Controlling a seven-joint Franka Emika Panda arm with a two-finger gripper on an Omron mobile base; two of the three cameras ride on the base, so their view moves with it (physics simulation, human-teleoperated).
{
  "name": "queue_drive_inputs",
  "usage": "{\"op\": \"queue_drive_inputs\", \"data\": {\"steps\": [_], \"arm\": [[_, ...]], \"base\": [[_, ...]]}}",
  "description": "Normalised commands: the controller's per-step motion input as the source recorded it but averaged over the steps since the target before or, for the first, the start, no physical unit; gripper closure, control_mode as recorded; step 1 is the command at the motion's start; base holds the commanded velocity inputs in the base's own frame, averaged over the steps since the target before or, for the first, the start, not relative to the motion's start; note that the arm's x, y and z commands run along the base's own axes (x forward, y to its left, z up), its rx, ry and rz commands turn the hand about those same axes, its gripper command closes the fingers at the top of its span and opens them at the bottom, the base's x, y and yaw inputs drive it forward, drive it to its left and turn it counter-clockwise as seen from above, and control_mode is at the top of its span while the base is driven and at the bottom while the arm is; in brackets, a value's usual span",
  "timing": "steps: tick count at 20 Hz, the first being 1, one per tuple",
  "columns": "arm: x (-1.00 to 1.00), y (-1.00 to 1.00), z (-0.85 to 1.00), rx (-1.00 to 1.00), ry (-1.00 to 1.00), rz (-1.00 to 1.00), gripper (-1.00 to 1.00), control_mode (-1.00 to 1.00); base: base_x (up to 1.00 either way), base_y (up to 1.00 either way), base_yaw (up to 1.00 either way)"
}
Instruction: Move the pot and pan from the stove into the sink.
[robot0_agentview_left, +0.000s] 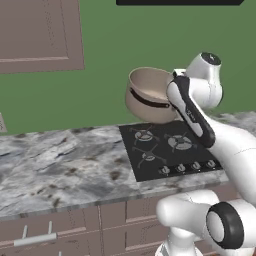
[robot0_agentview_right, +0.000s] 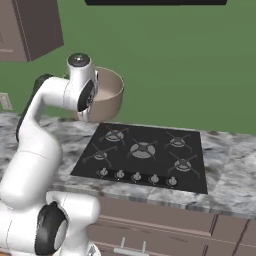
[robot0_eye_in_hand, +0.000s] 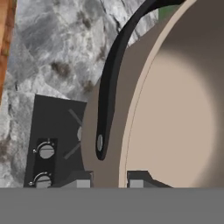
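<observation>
Carry step: gripper (robot0_eye_in_hand: 109, 181), jaws clamped on the pot (robot0_agentview_left: 147, 95) wall, holds it above the stove (robot0_agentview_right: 145, 155); next, travel to the sink

Grey marbled worktop (robot0_agentview_left: 60, 165) with stove.
The black stove (robot0_agentview_right: 145, 155) sits flush in it, knobs along the front edge.

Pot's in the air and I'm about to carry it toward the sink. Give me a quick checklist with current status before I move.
1. Gripper shut on the pot wall, one finger inside, one outside: ok.
2. Pot lifted off the stove: ok.
3. Pot level: not ok, it hangs tilted.
4. Pot empty, pale inside bare: ok.
5. Burners below the pot bare: ok.
6. Path to the sink: cannot tell.
</observation>
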Motion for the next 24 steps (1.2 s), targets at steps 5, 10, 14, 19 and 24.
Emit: {"op": "queue_drive_inputs", "data": {"steps": [5,10,14,19,24], "arm": [[-0.74,0.0,0.22,-0.04,-0.24,0.12,1.0,-1.0],[-0.79,0.0,0.06,-0.07,-0.25,0.1,1.0,-1.0],[-0.88,0.0,0.0,-0.11,-0.26,0.05,1.0,-1.0],[-0.93,0.0,0.0,-0.09,-0.16,0.08,1.0,-1.0],[-0.88,0.05,0.13,-0.04,0.03,0.14,1.0,-1.0]], "base": [[0.0,0.0,0.0],[0.0,0.0,0.0],[0.0,0.0,0.0],[0.0,0.0,0.0],[0.0,0.0,0.0]]}}
